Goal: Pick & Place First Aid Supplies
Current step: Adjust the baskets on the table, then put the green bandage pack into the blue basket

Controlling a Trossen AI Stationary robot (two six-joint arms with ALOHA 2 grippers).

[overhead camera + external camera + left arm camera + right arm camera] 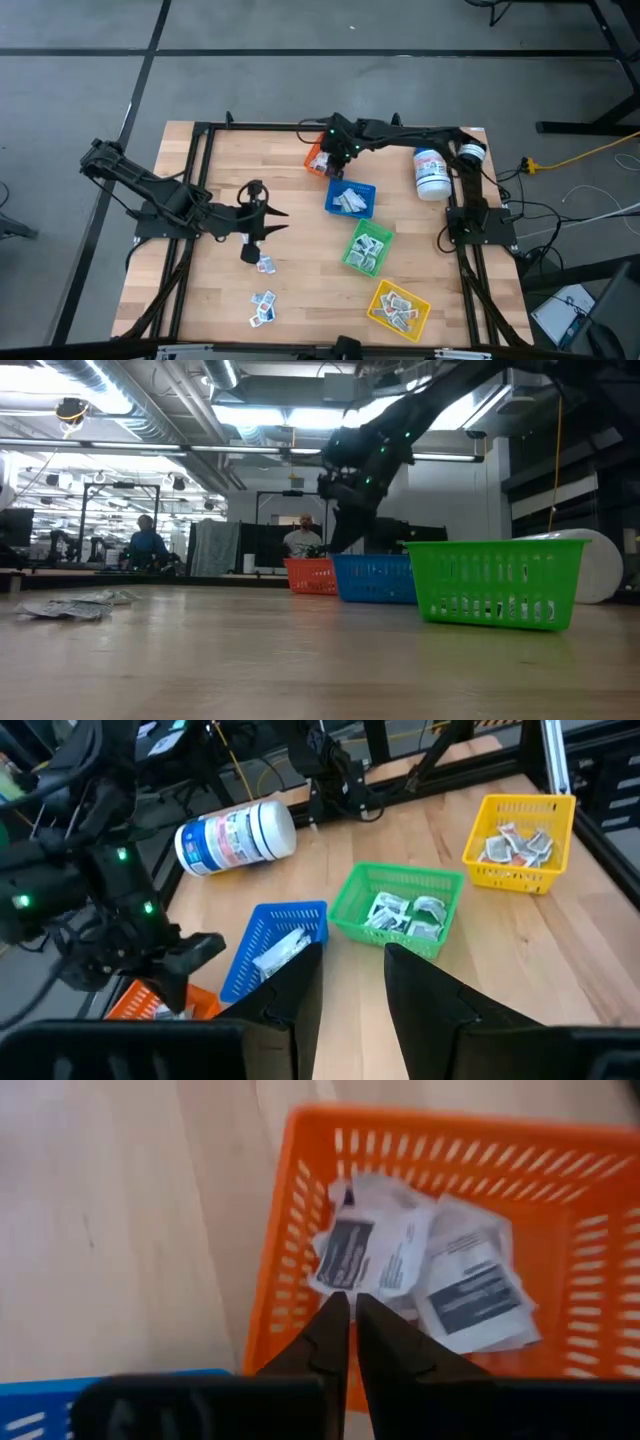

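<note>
Loose first aid packets (263, 305) lie flat on the table's near left, one more (265, 265) just beyond them. My left gripper (272, 222) hangs open above the table's left half with nothing between its fingers (300, 985). My right gripper (346, 1302) is over the orange bin (316, 160) at the far middle, pointing steeply down. Packets lie on the bin's floor. My right gripper's two fingertips come slanting from above. A white packet with dark print lies past the fingertips, in the orange bin. Whether there is nothing between them, one layer or several, I cannot tell.
A blue bin (350, 199), a green bin (368, 247) and a yellow bin (399, 308), each with packets, run in a diagonal from the orange bin toward the near right. A white canister (431, 172) lies at the far right. Bare wood lies at the left.
</note>
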